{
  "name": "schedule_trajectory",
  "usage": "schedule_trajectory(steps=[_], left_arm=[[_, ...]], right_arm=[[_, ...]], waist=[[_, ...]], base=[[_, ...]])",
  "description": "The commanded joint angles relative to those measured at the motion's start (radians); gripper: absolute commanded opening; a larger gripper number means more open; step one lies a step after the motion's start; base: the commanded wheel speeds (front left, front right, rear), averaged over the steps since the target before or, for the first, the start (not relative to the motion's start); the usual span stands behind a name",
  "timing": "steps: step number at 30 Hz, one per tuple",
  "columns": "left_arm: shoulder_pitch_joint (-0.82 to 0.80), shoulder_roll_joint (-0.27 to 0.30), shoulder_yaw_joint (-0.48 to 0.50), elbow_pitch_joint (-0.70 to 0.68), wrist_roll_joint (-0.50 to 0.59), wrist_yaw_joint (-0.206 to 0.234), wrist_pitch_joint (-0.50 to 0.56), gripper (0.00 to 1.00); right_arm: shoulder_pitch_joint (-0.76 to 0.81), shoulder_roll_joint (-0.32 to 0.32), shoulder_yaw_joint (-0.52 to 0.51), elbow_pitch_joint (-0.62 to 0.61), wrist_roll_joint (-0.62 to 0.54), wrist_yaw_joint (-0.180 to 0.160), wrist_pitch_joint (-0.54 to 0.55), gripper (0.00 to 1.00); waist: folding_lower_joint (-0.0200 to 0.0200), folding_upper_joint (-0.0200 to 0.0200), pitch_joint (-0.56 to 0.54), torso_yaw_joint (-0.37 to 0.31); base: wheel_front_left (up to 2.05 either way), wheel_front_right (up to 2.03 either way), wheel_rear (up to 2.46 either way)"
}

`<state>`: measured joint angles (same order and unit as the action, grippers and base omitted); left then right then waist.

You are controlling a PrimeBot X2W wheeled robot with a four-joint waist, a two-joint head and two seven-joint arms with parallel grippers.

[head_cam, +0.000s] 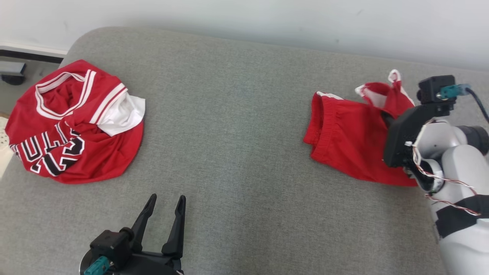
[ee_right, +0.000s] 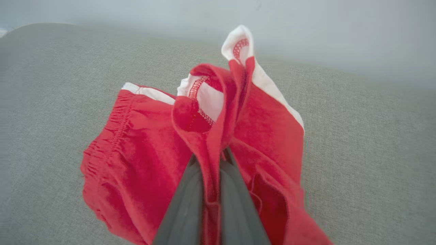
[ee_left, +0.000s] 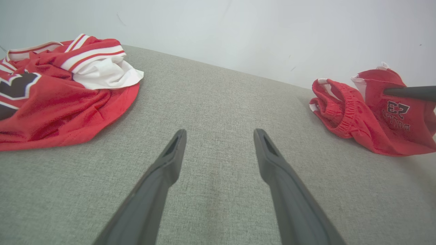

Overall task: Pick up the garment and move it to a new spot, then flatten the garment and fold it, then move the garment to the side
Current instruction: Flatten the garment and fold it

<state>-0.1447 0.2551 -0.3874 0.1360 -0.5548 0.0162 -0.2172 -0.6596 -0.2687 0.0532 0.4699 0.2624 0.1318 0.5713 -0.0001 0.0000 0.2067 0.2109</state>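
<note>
The garment is a pair of red shorts (head_cam: 347, 141) with white trim, lying crumpled at the right of the grey cushioned surface (head_cam: 237, 133). My right gripper (ee_right: 211, 156) is shut on a bunched fold of the shorts (ee_right: 143, 153), and that fold with its white-edged hem stands up off the surface. In the head view the right gripper (head_cam: 387, 116) reaches in from the right, its tips buried in the cloth. The left wrist view shows the shorts (ee_left: 368, 126) at far right. My left gripper (head_cam: 167, 198) rests open near the front edge, nothing between its fingers (ee_left: 170, 160).
A crumpled red jersey (head_cam: 72, 126) with white bands and black lettering lies at the far left, seen also in the left wrist view as the jersey (ee_left: 51, 102). A pale wall (head_cam: 267, 23) runs behind. The surface's rounded left corner drops to the floor (head_cam: 23, 76).
</note>
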Motion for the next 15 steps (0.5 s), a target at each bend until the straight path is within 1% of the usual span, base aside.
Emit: schedule_trajectory(steps=[1,5,7,11,13,15], left_arm=[[0.002,-0.005,-0.001,0.003,-0.006,-0.006,-0.003,1.00],[0.001,-0.013,-0.008,0.013,-0.011,-0.007,-0.010,1.00],[0.000,-0.016,-0.010,0.020,-0.012,-0.011,-0.011,1.00],[0.003,-0.021,-0.013,0.029,-0.015,-0.013,-0.017,1.00],[0.006,-0.023,-0.013,0.033,-0.017,-0.015,-0.019,1.00],[0.009,-0.023,-0.012,0.038,-0.021,-0.016,-0.020,1.00]], right_arm=[[-0.019,0.021,0.006,0.006,0.000,-0.002,0.007,0.00],[-0.049,0.063,-0.004,0.040,-0.022,-0.002,-0.006,0.00],[-0.069,0.084,-0.037,0.054,-0.043,-0.002,-0.038,0.00],[-0.089,0.134,-0.136,0.080,-0.098,-0.002,-0.098,0.00],[-0.085,0.154,-0.142,0.097,-0.121,-0.002,-0.092,0.00],[-0.077,0.165,-0.128,0.121,-0.134,-0.002,-0.078,0.00]], waist=[[0.0001,0.0000,-0.001,0.015],[0.0001,0.0000,0.004,0.038],[0.0001,0.0000,0.004,0.051],[0.0001,0.0000,0.000,0.073],[0.0001,0.0000,-0.002,0.081],[0.0001,0.0000,-0.004,0.085]], base=[[0.00,0.00,0.00],[0.00,0.00,0.00],[0.00,0.00,0.00],[0.00,0.00,0.00],[0.00,0.00,0.00],[0.00,0.00,0.00]])
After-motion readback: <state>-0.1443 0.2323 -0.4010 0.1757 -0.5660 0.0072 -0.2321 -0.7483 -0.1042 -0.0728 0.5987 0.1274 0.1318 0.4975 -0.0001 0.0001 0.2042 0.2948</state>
